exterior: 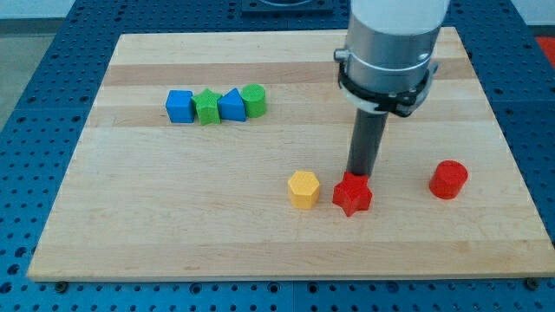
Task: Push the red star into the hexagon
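Note:
The red star (pixel 352 195) lies on the wooden board at the lower middle. The yellow hexagon (pixel 303 189) sits just to its left, with a small gap between them. My tip (pixel 357 174) stands right at the star's top edge, on its upper right side, touching or nearly touching it. The dark rod rises from there to the grey arm body (pixel 388 52) at the view's top.
A red cylinder (pixel 448 179) lies to the right of the star. A row at the upper left holds a blue cube (pixel 179 107), a green star (pixel 207 107), a blue block (pixel 231 105) and a green cylinder (pixel 253 100). The board's bottom edge (pixel 286 276) is near.

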Available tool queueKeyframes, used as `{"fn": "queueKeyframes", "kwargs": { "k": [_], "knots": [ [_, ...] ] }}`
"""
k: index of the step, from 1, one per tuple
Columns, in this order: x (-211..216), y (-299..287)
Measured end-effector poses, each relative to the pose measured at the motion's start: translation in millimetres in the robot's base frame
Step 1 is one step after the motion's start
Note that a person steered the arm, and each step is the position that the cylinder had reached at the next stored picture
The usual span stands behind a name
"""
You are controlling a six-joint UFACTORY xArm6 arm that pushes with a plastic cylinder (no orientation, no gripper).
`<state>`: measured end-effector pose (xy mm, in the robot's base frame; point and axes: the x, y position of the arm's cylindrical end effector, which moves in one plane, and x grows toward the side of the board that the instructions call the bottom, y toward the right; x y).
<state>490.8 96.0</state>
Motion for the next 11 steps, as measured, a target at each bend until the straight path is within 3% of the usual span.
{"fn": "queueKeyframes", "kwargs": {
  "k": [1, 3, 11],
  "knots": [
    [-1, 35],
    [41, 49],
    [59, -27]
  ]
}}
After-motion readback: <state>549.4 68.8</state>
